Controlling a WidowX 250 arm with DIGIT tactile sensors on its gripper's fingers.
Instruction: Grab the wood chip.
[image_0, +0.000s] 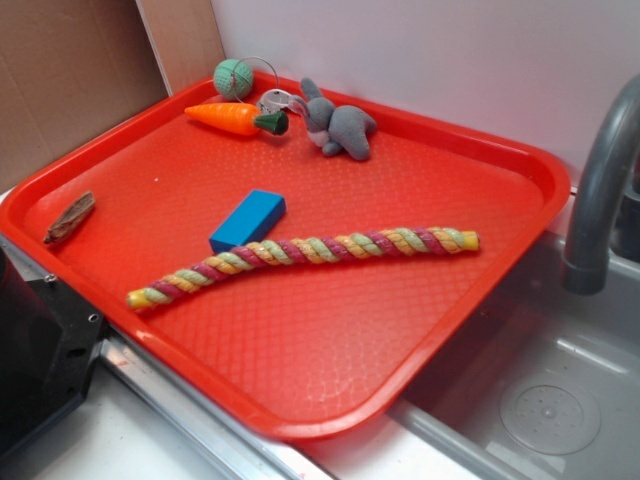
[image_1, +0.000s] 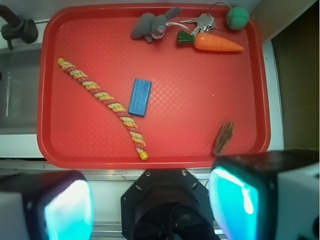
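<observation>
Wood chip (image_1: 223, 138) is parked flat near the red tray's (image_1: 200, 90) edge, well apart from the blue block (image_1: 140, 97) and rope toy (image_1: 102, 95); gripper (image_1: 150, 202) is held high above, jaws spread wide, nothing clamped.

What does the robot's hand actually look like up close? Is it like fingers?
Not really fingers. In the wrist view, the gripper has two chunky blocks, light grey-white outside with glossy teal-cyan inner faces. Between them sits a black mount with small screws. In the exterior view only a black body shows at the edge.

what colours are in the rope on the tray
The rope is twisted in yellow, pink-red and pale green strands; clearest in the exterior view.
</observation>
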